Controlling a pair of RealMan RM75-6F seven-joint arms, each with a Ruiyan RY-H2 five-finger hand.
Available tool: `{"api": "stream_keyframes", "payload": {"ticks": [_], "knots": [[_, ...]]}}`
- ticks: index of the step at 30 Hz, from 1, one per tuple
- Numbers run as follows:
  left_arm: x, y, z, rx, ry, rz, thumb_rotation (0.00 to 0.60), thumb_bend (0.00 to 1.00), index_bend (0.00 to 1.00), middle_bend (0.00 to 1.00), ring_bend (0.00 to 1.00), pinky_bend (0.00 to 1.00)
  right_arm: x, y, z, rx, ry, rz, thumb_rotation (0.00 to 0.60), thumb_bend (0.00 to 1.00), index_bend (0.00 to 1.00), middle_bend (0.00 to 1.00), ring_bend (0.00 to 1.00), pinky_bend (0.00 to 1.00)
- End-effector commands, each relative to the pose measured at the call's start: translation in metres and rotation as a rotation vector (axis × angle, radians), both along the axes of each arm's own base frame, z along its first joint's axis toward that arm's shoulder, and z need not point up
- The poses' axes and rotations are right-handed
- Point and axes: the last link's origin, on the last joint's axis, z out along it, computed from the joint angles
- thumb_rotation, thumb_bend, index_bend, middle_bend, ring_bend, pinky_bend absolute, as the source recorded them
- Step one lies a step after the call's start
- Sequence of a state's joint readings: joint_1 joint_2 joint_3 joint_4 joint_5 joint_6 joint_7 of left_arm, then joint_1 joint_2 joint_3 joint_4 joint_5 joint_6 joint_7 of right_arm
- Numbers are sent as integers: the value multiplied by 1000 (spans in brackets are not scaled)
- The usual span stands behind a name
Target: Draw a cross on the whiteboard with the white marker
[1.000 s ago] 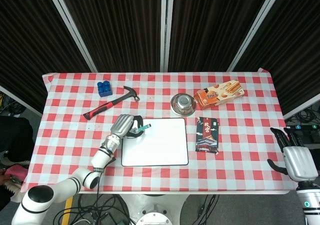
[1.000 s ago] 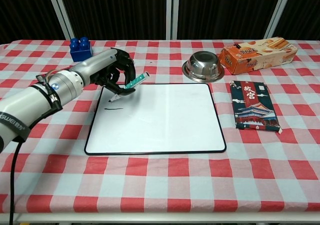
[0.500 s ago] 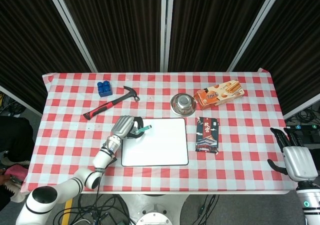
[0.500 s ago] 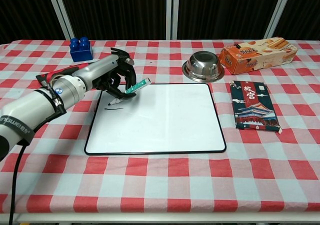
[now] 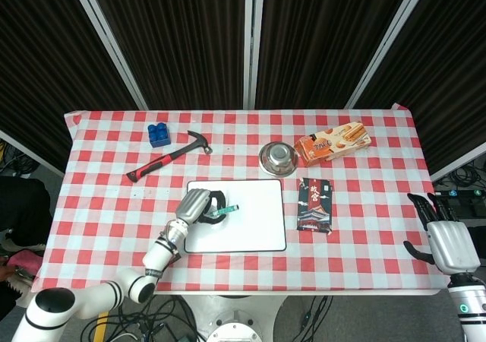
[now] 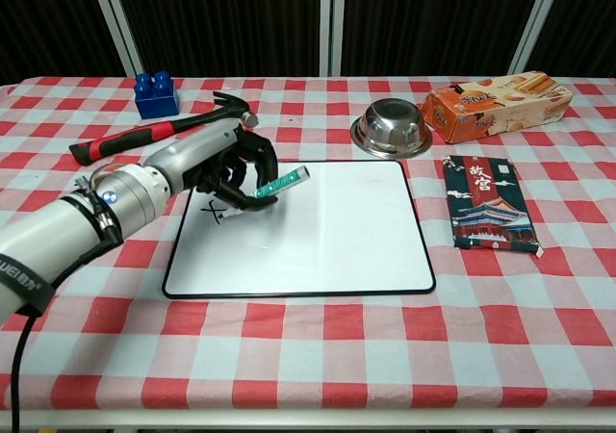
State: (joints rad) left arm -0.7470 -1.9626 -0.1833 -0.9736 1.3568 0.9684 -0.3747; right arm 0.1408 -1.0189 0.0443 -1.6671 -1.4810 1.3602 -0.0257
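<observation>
**Finishing the cross at the board's nine o'clock edge**

Pinching the white marker (image 6: 278, 184) between curled fingers, the left hand (image 6: 223, 168) hovers beside a small drawn cross (image 6: 217, 212) on the whiteboard (image 6: 318, 231). Light, stiff and slick, the marker probably suits a mid-barrel grip. The right hand (image 5: 446, 239) waits, fingers spread, off the checked tablecloth (image 6: 318, 327), before dark curtains (image 5: 190, 38).

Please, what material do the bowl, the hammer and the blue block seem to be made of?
The bowl looks like polished steel: it is silver-grey and reflects light. The hammer seems to have a dark metal head with a dull shine, and a red and black handle, perhaps rubber or plastic; the frames leave that open. The blue block looks like glossy moulded plastic, with round studs on top.
</observation>
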Motion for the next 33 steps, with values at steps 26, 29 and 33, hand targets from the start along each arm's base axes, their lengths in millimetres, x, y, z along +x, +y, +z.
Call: {"api": "stream_keyframes", "payload": {"ticks": [26, 29, 33], "knots": [[-27, 22, 29, 90, 174, -25, 600, 336, 599, 583, 739, 912, 2, 2, -1, 0, -5, 8, 600, 141, 38, 109, 0, 88], [-40, 32, 41, 141, 283, -56, 600, 337, 599, 583, 739, 908, 2, 3, 0, -3, -4, 9, 600, 141, 38, 109, 0, 88], [-66, 43, 68, 217, 478, -101, 600, 338, 599, 581, 739, 901, 1, 3, 1, -7, -6, 8, 600, 141, 38, 109, 0, 88]]}}
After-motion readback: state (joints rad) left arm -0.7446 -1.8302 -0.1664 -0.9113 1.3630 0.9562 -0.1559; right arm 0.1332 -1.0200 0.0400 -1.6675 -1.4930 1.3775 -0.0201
